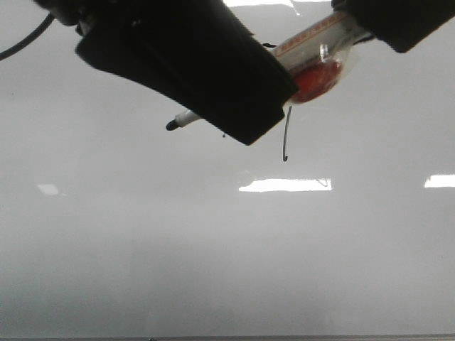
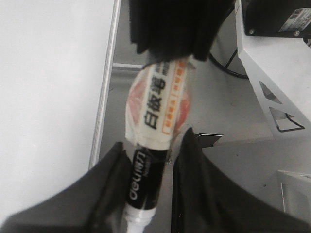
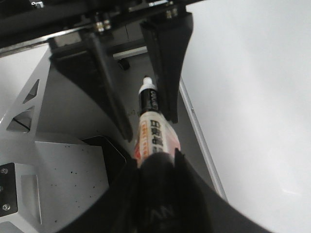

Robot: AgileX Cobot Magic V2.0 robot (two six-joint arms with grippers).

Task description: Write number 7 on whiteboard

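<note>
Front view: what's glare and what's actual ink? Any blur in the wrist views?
Front view: the bright white bars are light reflections on the whiteboard; the thin dark curved line is ink, with its top hidden behind the marker; the left gripper shows as a backlit black shape. Left wrist view: the marker label is soft and close. Right wrist view: the marker label is fairly sharp, and the whiteboard is washed out.

The whiteboard [image 1: 142, 234] is glossy and smooth; the marker [image 2: 155, 121] wears a shiny plastic wrapper.

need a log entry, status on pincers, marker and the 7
Both pincers on the marker: left pincer around its barrel, right pincer shut on its tail. Downstroke drawn on whiteboard. Nothing blocking.
</note>
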